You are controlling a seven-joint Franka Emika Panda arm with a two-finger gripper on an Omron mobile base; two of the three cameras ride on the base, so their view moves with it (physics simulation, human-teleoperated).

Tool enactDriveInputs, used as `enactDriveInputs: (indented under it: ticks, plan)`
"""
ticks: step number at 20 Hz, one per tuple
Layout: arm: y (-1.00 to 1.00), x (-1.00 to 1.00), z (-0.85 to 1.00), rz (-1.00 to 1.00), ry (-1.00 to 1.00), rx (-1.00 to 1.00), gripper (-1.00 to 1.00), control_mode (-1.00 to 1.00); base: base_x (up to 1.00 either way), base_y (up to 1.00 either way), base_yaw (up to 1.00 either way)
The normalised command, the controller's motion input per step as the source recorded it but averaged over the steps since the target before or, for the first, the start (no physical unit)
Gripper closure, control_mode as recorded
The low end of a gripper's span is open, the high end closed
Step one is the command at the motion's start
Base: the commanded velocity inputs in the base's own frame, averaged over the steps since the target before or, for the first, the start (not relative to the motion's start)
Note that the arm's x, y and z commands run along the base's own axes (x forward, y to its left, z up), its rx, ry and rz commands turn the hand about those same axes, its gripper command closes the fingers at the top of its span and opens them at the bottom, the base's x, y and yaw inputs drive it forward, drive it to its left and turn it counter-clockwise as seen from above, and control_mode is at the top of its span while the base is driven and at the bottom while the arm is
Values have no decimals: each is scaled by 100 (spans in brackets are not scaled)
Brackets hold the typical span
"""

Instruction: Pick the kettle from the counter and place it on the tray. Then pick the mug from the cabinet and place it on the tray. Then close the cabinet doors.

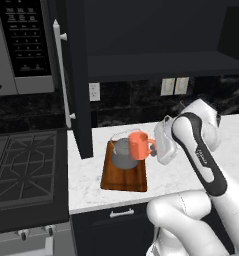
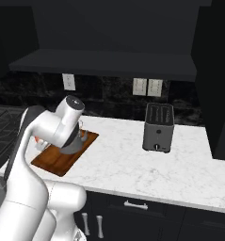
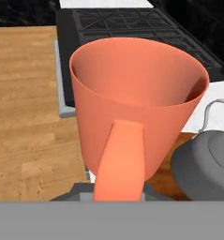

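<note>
Holding the mug [image 1: 138,145] by its handle, with the gripper [image 1: 153,146] clenched on that handle and the open cup side facing up. Hanging just above the tray [image 1: 122,179], right next to the kettle [image 1: 123,154], which sits already on the far part of the board. Now in step 2 of 3, by judgement: mug out of the cabinet [image 1: 156,35], not yet set down.

To do it well: lower slowly and straight, keep the mug upright, aim for the bare wood in front of or beside the kettle. Very little room between the 2 things, so avoid pushing the kettle or catching its thin wire handle. Release only when the bottom rests flat inside the rim, then back away along the handle direction.

Arm bent low over the counter [image 1: 91,175], forearm reaching from the right, wrist turned sideways so the hand points left toward the mug. Door [image 1: 76,75] standing open beside the stove, waiting for closing afterwards.
</note>
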Motion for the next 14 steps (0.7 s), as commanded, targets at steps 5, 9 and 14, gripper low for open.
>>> enactDriveInputs:
  ticks: [5, 9, 14]
  plan:
    - [0, 20, -76, 12, 2, -5, 100, -100, 0, 0, 0]
    - [0, 31, -64, 11, 7, -1, 100, -100, 0, 0, 0]
    - [0, 44, -57, 7, 2, 0, 100, -100, 0, 0, 0]
